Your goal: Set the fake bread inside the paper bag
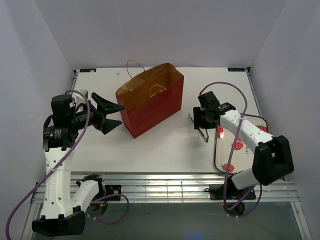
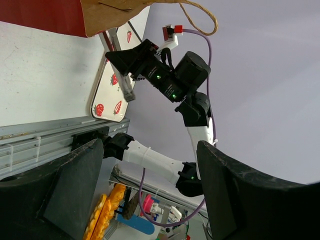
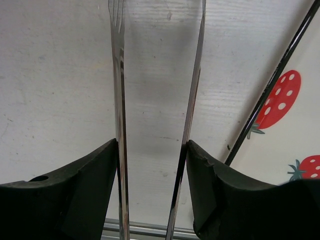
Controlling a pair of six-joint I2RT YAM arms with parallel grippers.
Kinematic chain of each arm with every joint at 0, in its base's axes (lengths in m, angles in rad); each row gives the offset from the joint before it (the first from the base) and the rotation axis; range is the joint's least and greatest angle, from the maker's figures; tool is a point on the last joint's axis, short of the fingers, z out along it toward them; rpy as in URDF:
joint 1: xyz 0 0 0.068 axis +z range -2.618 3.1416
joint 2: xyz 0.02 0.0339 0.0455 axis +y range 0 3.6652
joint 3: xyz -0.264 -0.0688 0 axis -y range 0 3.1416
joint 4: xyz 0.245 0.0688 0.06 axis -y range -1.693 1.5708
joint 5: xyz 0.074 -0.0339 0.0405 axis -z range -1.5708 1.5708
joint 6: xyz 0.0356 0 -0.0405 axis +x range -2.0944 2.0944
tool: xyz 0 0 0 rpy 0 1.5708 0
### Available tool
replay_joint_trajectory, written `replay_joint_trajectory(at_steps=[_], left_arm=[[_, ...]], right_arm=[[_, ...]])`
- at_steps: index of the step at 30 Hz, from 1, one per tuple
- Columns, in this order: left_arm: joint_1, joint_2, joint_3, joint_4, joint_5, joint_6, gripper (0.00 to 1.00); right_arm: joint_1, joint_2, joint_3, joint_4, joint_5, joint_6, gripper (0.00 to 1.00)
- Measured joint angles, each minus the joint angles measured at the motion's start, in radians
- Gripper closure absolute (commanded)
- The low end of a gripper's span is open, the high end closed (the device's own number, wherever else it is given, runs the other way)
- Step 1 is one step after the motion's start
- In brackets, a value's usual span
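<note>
The red-brown paper bag [image 1: 155, 107] stands open in the middle of the table, its tan inside and cord handles showing. An orange curved shape [image 1: 157, 90] sits inside it; I cannot tell whether it is bread or a handle. No other fake bread shows on the table. My left gripper [image 1: 119, 116] is open and empty, just left of the bag's near corner; the bag's rim [image 2: 110, 15] shows in the left wrist view above the open gripper [image 2: 149, 165]. My right gripper [image 1: 201, 121] is part open on silver tongs [image 1: 201, 132], whose two arms [image 3: 118, 100] run between the fingers [image 3: 80, 200].
A white tray with strawberry prints [image 1: 241, 146] lies at the right, partly under the right arm; it also shows in the left wrist view [image 2: 112, 92] and the right wrist view [image 3: 287, 130]. Metal rails [image 1: 165, 190] run along the near edge. Orange clutter [image 2: 107, 210] lies below the table.
</note>
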Motion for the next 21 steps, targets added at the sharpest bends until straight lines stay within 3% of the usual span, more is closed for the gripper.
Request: replay_joint_trajectory(at_steps=[9, 21], left_arm=[[0.0, 0.01, 0.0, -0.002, 0.0, 0.0, 0.15], [0.0, 0.026, 0.006, -0.003, 0.0, 0.001, 0.15]], right_arm=[[-0.001, 0.036, -0.117, 0.04, -0.089, 0.004, 0.38], [-0.001, 0.099, -0.141, 0.079, -0.155, 0.004, 0.33]])
